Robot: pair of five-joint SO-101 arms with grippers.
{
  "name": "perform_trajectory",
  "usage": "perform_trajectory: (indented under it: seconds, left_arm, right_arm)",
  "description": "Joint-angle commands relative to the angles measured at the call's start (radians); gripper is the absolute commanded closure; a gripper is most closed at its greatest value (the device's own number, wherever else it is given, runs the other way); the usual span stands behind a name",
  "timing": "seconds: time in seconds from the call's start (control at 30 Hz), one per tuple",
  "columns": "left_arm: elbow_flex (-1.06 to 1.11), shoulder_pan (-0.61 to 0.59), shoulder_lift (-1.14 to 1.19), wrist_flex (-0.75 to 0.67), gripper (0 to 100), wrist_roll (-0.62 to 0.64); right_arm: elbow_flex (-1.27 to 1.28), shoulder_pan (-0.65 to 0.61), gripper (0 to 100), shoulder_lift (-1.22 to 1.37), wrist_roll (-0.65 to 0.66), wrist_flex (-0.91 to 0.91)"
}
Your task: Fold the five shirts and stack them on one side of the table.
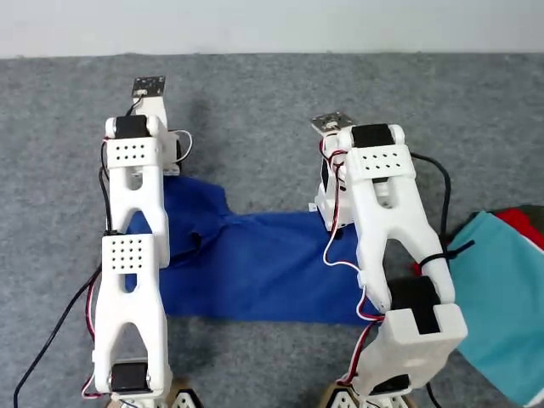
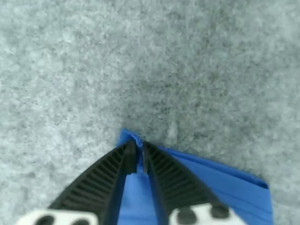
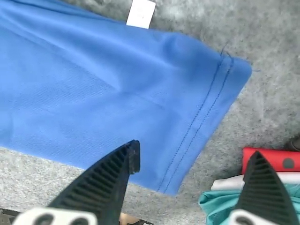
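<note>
Overhead, the blue shirt (image 1: 272, 263) lies spread flat across the middle of the grey felt-covered table (image 1: 272, 102), running from under the left arm (image 1: 136, 212) to under the right arm (image 1: 387, 212). Its upper corner on the left arm's side sticks out farther across the table than the rest of the cloth. At the table's edge on the right arm's side lies a teal shirt (image 1: 501, 289) with a red garment (image 1: 523, 225) touching its far edge. This pile sits just beside the blue shirt's end, partly behind the right arm.

From the left wrist, the left gripper (image 2: 136, 150) has its black ribbed fingers pressed together on a corner of the blue shirt. A small tip of blue cloth pokes out past the fingertips. The cloth trails back between the fingers and off to one side as a folded layer lying on the felt.

From the right wrist, the right gripper (image 3: 196, 157) is spread wide and holds nothing. It hangs above the end of the blue shirt, where a double-stitched hem (image 3: 201, 117) runs across the cloth. One fingertip is over the blue cloth, the other over the pile. A white tag (image 3: 140, 13) lies at the shirt's far edge. Beside the hem corner the red garment, a white garment (image 3: 229, 183) and the teal shirt are stacked close together.
</note>
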Motion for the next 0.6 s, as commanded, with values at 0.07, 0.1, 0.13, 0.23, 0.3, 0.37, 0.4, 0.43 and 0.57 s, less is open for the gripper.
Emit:
perform_trajectory:
  seconds: [0.07, 0.1, 0.13, 0.23, 0.3, 0.37, 0.4, 0.43, 0.57]
  left_arm:
    - [-0.036, 0.032, -0.129, 0.026, 99, 0.006]
    - [-0.022, 0.044, -0.152, 0.026, 99, 0.006]
    - [0.004, 0.057, -0.176, 0.026, 99, 0.006]
    - [0.137, 0.086, -0.250, 0.026, 99, 0.008]
    - [0.217, 0.091, -0.310, 0.025, 99, 0.008]
    - [0.280, 0.081, -0.374, 0.025, 99, 0.005]
    - [0.314, 0.074, -0.405, 0.025, 99, 0.005]
    - [0.351, 0.069, -0.434, 0.025, 99, 0.005]
    - [0.550, 0.063, -0.532, 0.023, 99, 0.000]
  right_arm:
    - [-0.029, 0.001, 64.7, -0.042, -0.009, 0.030]
    - [-0.029, 0.001, 64.7, -0.042, -0.009, 0.030]
    - [-0.029, 0.002, 64.7, -0.042, -0.009, 0.030]
    - [-0.029, 0.002, 64.7, -0.042, -0.009, 0.031]
    - [-0.029, 0.002, 64.7, -0.042, -0.009, 0.031]
    - [-0.029, 0.002, 64.7, -0.042, -0.009, 0.041]
    - [-0.029, 0.002, 64.7, -0.042, -0.008, 0.045]
    - [-0.029, 0.002, 64.7, -0.042, -0.008, 0.047]
    - [-0.029, 0.002, 64.7, -0.042, -0.008, 0.051]
